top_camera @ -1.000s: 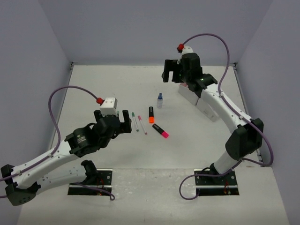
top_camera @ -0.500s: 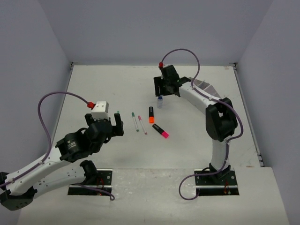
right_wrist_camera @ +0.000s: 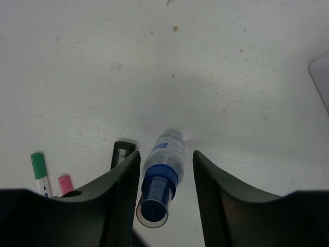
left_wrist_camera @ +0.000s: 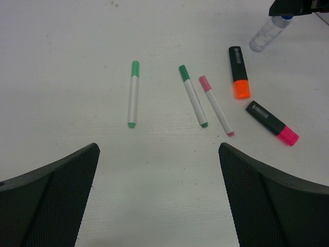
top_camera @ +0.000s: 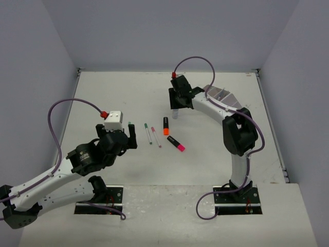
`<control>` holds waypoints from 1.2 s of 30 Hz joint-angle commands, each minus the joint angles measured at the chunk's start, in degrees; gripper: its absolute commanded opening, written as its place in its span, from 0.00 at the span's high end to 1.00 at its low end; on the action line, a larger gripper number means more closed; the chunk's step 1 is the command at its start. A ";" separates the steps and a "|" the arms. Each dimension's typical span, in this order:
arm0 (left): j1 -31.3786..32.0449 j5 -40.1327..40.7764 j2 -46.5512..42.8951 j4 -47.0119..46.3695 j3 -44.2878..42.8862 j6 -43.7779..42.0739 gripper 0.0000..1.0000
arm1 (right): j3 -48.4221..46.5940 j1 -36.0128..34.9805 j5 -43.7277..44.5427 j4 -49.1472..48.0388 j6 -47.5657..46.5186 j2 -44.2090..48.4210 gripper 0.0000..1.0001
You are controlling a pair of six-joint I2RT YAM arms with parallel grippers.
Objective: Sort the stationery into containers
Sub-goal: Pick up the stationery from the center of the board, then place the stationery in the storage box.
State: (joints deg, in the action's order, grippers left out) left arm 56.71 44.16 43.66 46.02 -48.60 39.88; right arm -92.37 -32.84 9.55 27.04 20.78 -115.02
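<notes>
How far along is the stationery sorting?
Done: some items sorted; the white compartment organizer is mostly hidden. In hand: the right end effector straddles the small clear blue-capped bottle, not gripping yet. Remaining: three white pens, orange-tipped black marker, pink-tipped black marker. The left end effector hangs open.

Clear bottle (right_wrist_camera: 163,170) capped blue, green and pink pens (left_wrist_camera: 193,95), black highlighters (left_wrist_camera: 238,72) tipped orange, pink.

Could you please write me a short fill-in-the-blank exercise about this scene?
The right gripper straddles the bottle with the ____ cap.
The left gripper hovers with jaws wide ____.
____ thin pens lie on the table.
Beside the orange marker lies a black marker tipped ____.
Missing: blue, open, three, pink.
</notes>
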 commanded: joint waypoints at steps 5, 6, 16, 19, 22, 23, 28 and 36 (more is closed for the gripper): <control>-0.11 1.45 -1.19 -0.67 0.26 -0.77 0.00 | 0.26 -1.25 3.05 1.61 2.41 4.08 0.93; -0.11 1.38 -1.20 -0.74 0.33 -0.84 0.00 | 0.19 -1.34 3.40 1.76 2.49 4.25 0.99; -0.11 1.54 -1.41 -0.49 0.17 -0.59 0.00 | 1.81 -0.95 5.64 4.93 1.18 15.75 1.00; -0.11 1.37 -1.64 -0.58 0.26 -0.59 0.00 | 3.85 1.28 5.22 6.09 0.92 22.03 1.00; -0.11 1.27 -2.05 -0.72 0.35 -0.82 0.00 | 7.54 7.01 4.76 6.72 1.10 31.01 1.00; -0.11 1.17 -2.18 -0.86 0.35 -0.95 0.00 | 8.65 9.34 5.05 6.93 1.09 33.90 1.00; -0.08 0.49 -2.35 -1.46 0.43 -1.56 0.00 | 9.35 18.95 10.44 10.01 -0.68 40.04 1.00; -0.11 -0.12 -2.35 -1.72 0.61 -1.73 0.00 | 11.08 27.72 14.54 9.35 0.39 40.33 1.00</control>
State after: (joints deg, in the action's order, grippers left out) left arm 56.71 43.73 41.60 45.89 -48.45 39.38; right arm -82.33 -7.91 21.87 36.29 20.99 -73.21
